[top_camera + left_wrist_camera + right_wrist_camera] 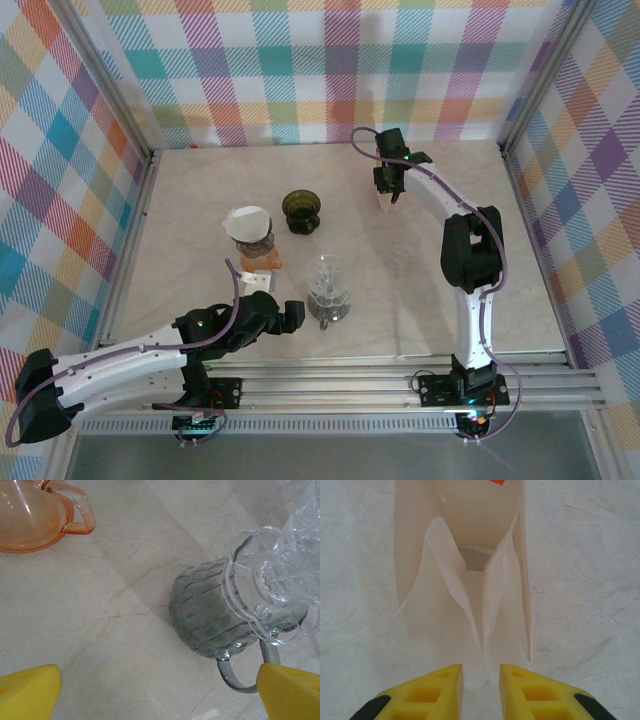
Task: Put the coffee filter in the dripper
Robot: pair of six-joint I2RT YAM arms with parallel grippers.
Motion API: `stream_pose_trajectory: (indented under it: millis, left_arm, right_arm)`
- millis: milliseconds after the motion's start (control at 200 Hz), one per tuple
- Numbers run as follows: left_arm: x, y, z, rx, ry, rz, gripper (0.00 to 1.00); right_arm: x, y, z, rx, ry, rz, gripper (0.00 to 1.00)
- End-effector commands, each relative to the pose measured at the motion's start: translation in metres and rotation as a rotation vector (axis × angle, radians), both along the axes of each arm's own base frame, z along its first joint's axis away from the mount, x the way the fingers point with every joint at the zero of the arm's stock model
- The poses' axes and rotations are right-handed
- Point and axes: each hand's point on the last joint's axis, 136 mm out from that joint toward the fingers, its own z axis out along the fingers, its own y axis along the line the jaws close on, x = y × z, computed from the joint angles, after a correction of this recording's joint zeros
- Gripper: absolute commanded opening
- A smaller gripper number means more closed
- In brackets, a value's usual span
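A white paper coffee filter (447, 605) lies on the marble table at the far right, its folds bunched toward my right gripper (481, 680). That gripper (388, 193) points down on it, its yellow fingers slightly open at the filter's near edge. A clear glass dripper (328, 280) sits on a grey glass mug (210, 620) near the table's front middle. My left gripper (160, 695) hovers wide open just left of the mug with nothing between its fingers; the mug's handle (240, 680) is beside the right finger.
A dark green dripper (301, 210) stands mid-table. Left of it a white filter cone (249, 222) sits in another dripper, with an orange glass mug beneath it. Checked walls and metal posts fence the table.
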Motion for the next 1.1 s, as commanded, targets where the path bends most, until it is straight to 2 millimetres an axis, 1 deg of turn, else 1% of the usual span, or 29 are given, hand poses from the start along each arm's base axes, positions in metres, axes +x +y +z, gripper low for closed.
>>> stream_pose_trajectory:
  millis: [0,70,140,320,415,580,860,1095]
  left_arm:
    - [0.005,-0.006,0.016,-0.023,-0.040,-0.004,1.00]
    - [0.005,-0.006,0.015,-0.022,-0.040,-0.002,1.00]
    - [0.005,-0.007,0.014,-0.022,-0.037,0.000,1.00]
    - [0.006,-0.011,0.009,-0.015,-0.022,-0.007,1.00]
    - [0.006,-0.013,0.008,-0.010,-0.014,-0.009,1.00]
    - [0.006,-0.016,0.007,-0.004,-0.009,-0.017,1.00]
    - [0.006,-0.015,0.007,-0.005,-0.007,-0.010,1.00]
    - [0.006,-0.014,0.006,-0.003,-0.005,-0.006,1.00]
  right_arm:
    - [0.002,0.004,0.018,0.011,-0.047,0.025,0.27]
    - [0.003,0.007,0.028,0.027,-0.067,0.035,0.26]
    - [0.004,0.009,0.033,0.035,-0.075,0.049,0.24]
    - [0.009,0.011,0.029,0.024,-0.069,0.062,0.20]
    - [0.012,0.010,0.026,0.011,-0.070,0.062,0.20]
    - [0.016,0.011,0.027,0.009,-0.077,0.071,0.22]
    - [0.022,0.013,0.016,-0.003,-0.055,0.070,0.22]
    - [0.023,0.014,-0.001,-0.011,-0.020,0.064,0.22]
